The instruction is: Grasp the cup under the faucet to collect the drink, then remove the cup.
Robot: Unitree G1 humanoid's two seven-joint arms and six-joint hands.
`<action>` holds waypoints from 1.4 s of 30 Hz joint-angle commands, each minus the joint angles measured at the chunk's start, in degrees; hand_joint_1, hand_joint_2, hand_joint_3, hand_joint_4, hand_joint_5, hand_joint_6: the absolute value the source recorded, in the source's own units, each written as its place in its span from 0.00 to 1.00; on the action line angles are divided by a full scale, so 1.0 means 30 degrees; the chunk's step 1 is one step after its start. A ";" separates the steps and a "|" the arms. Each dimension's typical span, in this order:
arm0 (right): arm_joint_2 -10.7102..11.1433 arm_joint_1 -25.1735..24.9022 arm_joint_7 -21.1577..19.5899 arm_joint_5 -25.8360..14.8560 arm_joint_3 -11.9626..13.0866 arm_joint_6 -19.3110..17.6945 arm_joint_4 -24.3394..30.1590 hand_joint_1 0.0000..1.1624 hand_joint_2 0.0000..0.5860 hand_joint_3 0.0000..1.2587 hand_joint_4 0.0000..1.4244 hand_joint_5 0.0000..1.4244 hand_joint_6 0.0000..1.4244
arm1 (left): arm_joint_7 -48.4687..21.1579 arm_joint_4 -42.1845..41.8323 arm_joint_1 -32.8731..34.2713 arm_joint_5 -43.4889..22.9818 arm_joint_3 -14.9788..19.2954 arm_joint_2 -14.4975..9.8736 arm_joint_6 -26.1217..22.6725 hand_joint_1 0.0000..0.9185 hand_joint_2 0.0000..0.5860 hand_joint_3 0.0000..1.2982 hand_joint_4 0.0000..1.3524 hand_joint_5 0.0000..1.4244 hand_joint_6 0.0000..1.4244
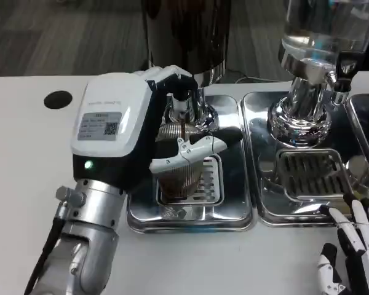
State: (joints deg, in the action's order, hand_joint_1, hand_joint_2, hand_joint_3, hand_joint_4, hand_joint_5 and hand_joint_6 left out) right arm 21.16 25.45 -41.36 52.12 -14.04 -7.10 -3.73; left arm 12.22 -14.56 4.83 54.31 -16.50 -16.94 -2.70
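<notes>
Cup (179, 173) on drip tray under faucet, left hand (120, 126) on faucet (183, 110) lever

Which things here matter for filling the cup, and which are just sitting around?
In use: left hand on the faucet lever, cup, faucet, drip tray.
Idle: right hand, second dispenser, its tray, black hole in table.
</notes>
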 commanded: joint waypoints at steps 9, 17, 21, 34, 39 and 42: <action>0.0152 0.0069 0.0317 0.0133 0.0097 0.0299 0.0659 0.04 0.95 0.16 0.02 0.00 0.00 | -0.0194 0.0740 -0.0290 -0.0099 0.0137 -0.0055 -0.0073 0.00 0.10 0.43 0.38 0.39 0.40; 0.0367 0.0101 0.0341 0.0056 0.0285 0.0184 0.0600 0.04 0.95 0.16 0.02 0.00 0.00 | -0.0102 0.0885 -0.0213 -0.0025 0.0177 0.0023 -0.0181 0.00 0.10 0.43 0.38 0.39 0.40; 0.0494 0.0049 0.0376 0.0076 0.0285 0.0173 0.0667 0.04 0.96 0.16 0.02 0.00 0.00 | -0.0044 0.0991 -0.0158 0.0020 0.0107 0.0119 -0.0214 0.00 0.10 0.43 0.38 0.39 0.40; 0.0455 0.0115 0.0274 -0.0115 0.0226 0.0091 0.0556 0.05 0.97 0.16 0.02 0.00 0.00 | 0.0897 0.0158 -0.0473 0.0036 0.0683 0.0223 -0.0088 0.00 0.10 0.24 0.10 0.25 0.25; 0.0408 0.0178 0.0169 -0.0186 0.0192 0.0031 0.0474 0.05 0.97 0.16 0.02 0.00 0.00 | 0.0827 0.0017 -0.0457 0.0019 0.0930 0.0287 -0.0065 0.00 0.09 0.21 0.05 0.23 0.23; 0.0423 0.0225 0.0105 -0.0210 0.0195 -0.0042 0.0522 0.06 0.93 0.16 0.02 0.00 0.01 | 0.1115 -0.0344 -0.0694 -0.0055 0.1076 0.0320 0.0105 0.00 0.08 0.14 0.00 0.21 0.22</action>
State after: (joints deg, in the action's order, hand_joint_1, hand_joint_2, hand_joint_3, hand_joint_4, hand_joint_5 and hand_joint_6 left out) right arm 22.50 25.68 -40.64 51.80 -13.60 -6.58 -2.14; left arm 14.02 -14.09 3.96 54.29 -14.10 -16.23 -2.87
